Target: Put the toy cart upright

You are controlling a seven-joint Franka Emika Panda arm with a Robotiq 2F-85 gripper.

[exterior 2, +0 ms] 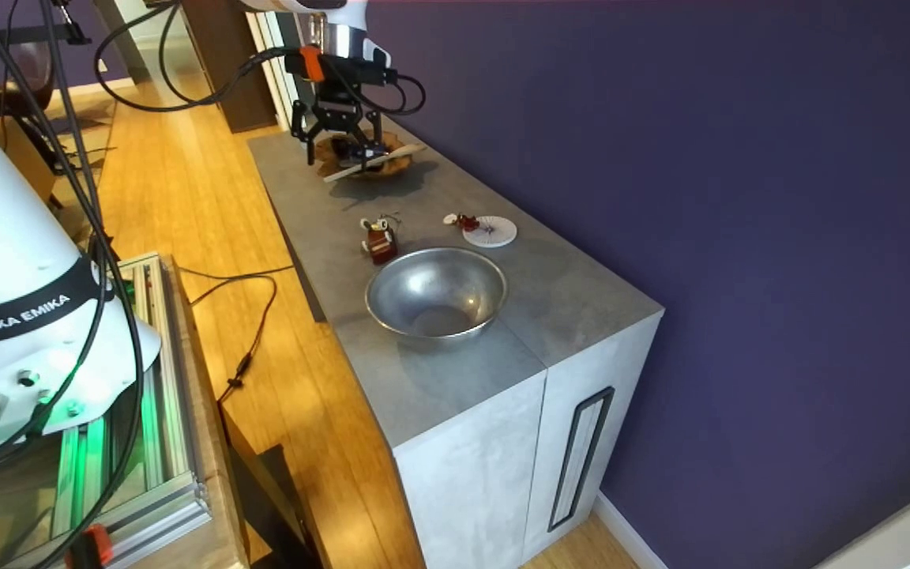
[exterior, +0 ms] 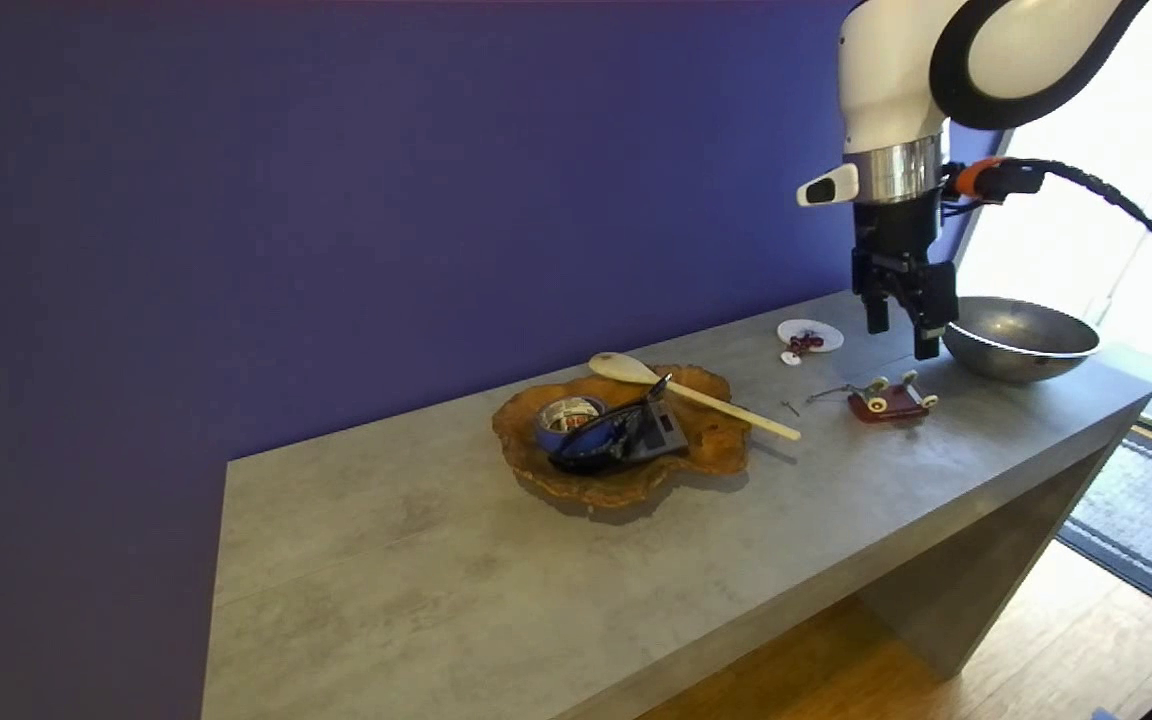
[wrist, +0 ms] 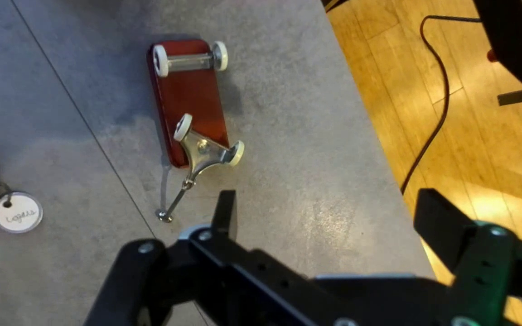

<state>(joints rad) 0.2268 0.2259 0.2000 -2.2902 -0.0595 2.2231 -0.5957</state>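
- The gripper (wrist: 326, 213) points down in the air above the tabletop (wrist: 288, 113), its jaws wide apart and clamped on nothing; the spread probably suits a grasp not yet made.
- The toy cart (exterior: 893, 402) lies upside down below the jaws, ahead of the fingertips (wrist: 226, 210) and off toward the finger at the wrist view's left. Its red deck (wrist: 193, 99) faces down and the white wheels (wrist: 160, 60) stick up, so it should sit steady rather than roll.
- Its pull handle (wrist: 177, 200) is the part nearest the jaws; the wheel bracket at that end (wrist: 202, 151) sits askew, probably because it swivels.
- The steel bowl (exterior: 1006, 362) stands past the cart from the jaws, perhaps near enough to limit turning room.
- The wooden tray (exterior: 721, 450) is well apart from the jaws; a spoon (exterior: 706, 397) lies across it, seemingly too long to fit inside.
- Outside that same finger, a round white tag (wrist: 17, 213) carries handwriting, perhaps "Legans" or "Logans".
- Well away from the jaws, a black band (exterior 2: 16, 312) on the arm base (exterior 2: 28, 229) reads "FRANKA EMIKA".
- Print on what seems a tape roll (exterior: 571, 412) in the tray is too small to read.
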